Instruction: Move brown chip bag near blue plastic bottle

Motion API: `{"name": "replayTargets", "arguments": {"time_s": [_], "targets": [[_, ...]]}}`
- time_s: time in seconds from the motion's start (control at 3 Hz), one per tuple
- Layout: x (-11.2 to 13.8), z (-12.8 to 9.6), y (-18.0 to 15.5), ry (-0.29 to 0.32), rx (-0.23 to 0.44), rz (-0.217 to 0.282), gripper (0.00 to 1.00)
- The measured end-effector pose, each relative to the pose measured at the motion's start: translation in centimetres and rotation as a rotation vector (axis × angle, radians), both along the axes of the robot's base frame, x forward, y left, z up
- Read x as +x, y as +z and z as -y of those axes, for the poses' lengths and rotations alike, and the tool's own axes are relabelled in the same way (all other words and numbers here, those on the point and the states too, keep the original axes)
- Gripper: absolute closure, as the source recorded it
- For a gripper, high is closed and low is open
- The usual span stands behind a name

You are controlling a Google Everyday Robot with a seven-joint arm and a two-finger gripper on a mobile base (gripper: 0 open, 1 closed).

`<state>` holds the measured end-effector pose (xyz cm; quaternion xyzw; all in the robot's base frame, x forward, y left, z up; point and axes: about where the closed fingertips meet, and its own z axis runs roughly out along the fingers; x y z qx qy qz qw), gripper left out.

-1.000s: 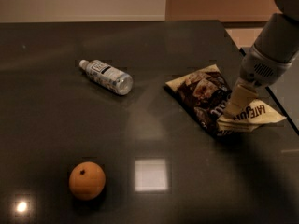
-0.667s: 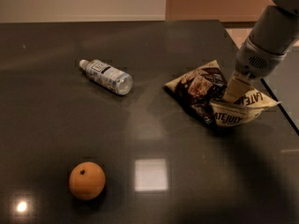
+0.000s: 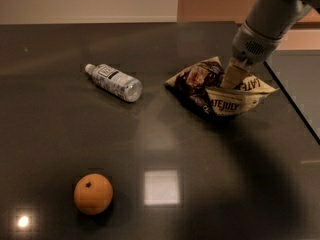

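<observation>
The brown chip bag (image 3: 206, 90) sits crumpled on the dark table, right of the middle, with "LATE JULY" showing on its raised right end. My gripper (image 3: 231, 80) comes down from the upper right and is shut on the bag's upper right part, holding that end off the table. The blue plastic bottle (image 3: 114, 82) lies on its side to the left of the bag, white cap pointing to the upper left. A stretch of bare table separates bag and bottle.
An orange round fruit (image 3: 93, 194) sits at the lower left of the dark table (image 3: 165, 134). The table's right edge (image 3: 292, 109) runs diagonally just right of the bag. A wall and a brown panel lie behind the table.
The gripper and the chip bag have shifted left and up, toward the bottle. The bag's right end has lifted and crumpled. The bottle and the fruit have not moved.
</observation>
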<state>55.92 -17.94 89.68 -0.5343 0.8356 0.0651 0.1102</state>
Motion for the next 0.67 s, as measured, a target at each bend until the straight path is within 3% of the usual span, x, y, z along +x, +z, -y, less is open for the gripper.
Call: {"name": "replayTargets", "arguments": {"time_s": [0.67], "targets": [[3.5, -4.9, 0.9, 0.044, 0.040, 0.014, 1.00]]}}
